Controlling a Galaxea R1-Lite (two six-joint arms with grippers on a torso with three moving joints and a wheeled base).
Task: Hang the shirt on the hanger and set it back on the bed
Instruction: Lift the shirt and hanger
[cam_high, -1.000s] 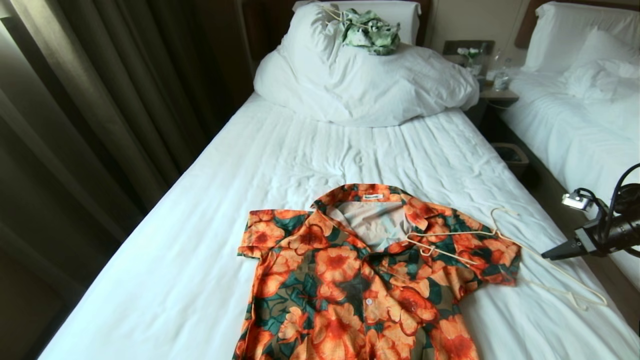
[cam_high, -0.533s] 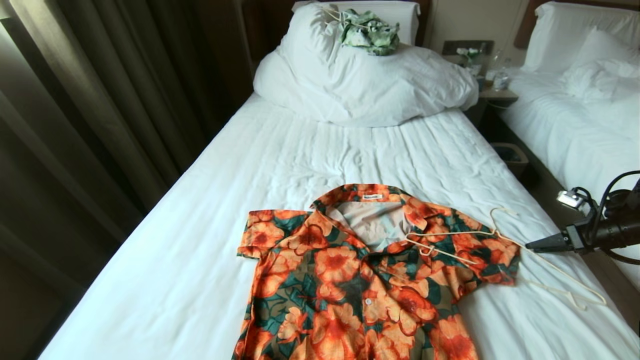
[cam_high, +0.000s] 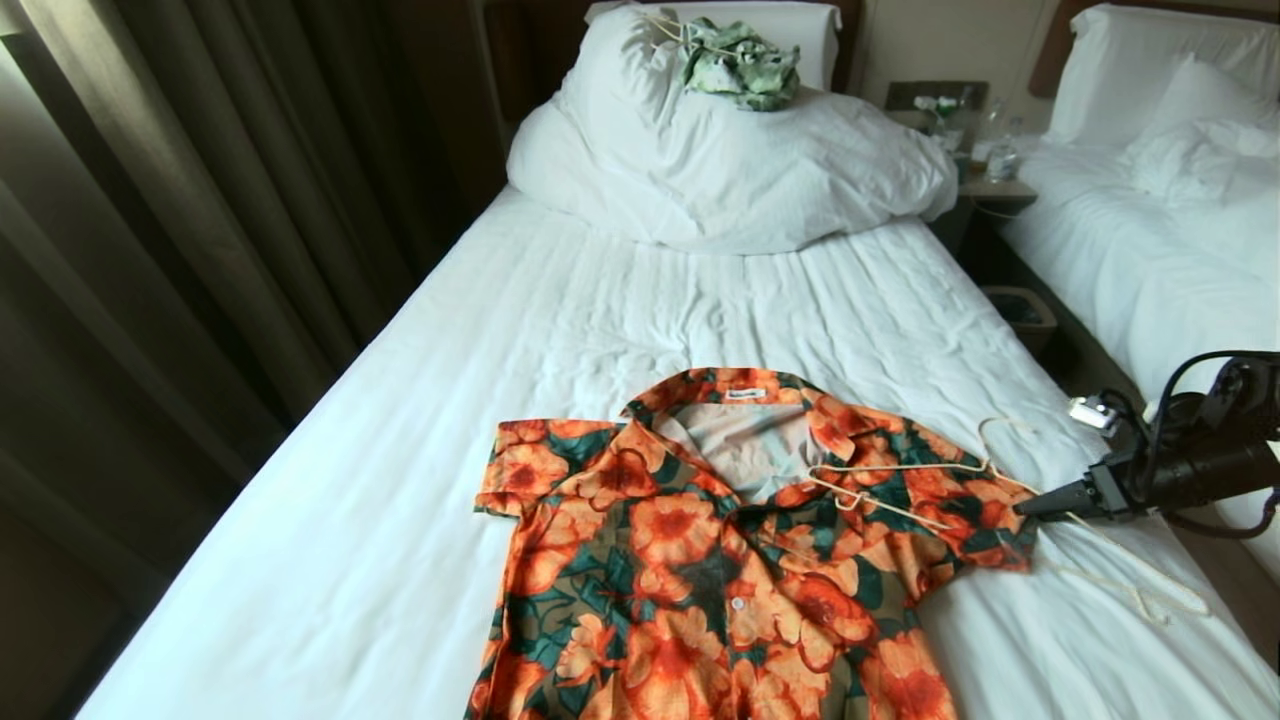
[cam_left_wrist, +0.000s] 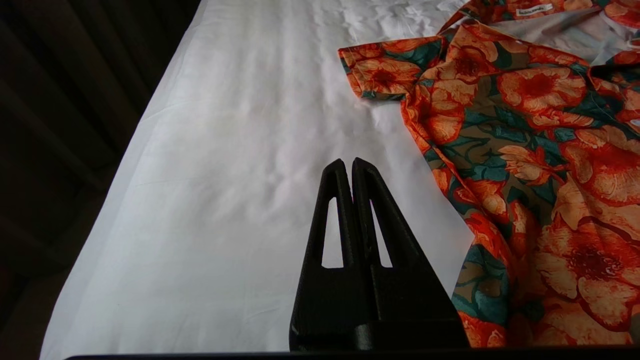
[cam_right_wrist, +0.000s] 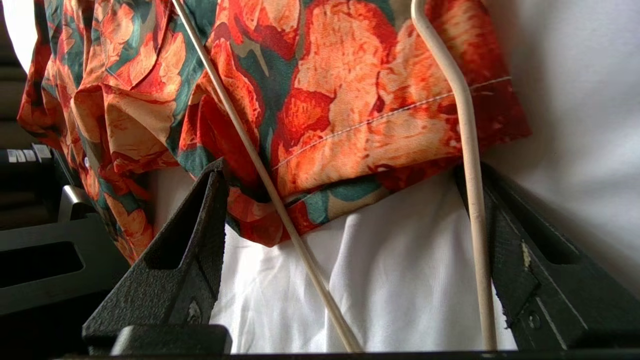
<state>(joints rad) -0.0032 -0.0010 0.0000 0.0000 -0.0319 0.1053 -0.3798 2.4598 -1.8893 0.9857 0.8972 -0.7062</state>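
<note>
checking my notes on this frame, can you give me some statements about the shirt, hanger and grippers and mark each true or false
1. The floral shirt lies collar-up on the bed. True.
2. The white wire hanger is already inside the shirt. False: it lies on top of the shirt's sleeve and the sheet.
3. The right gripper is open, its fingers either side of the hanger's wires. True.
4. The left gripper holds the shirt's sleeve. False: it is shut over bare sheet.

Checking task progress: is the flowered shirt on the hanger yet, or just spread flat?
Spread flat. The shirt lies open-collared on the bed; the hanger rests on top of its sleeve, not inside.
</note>
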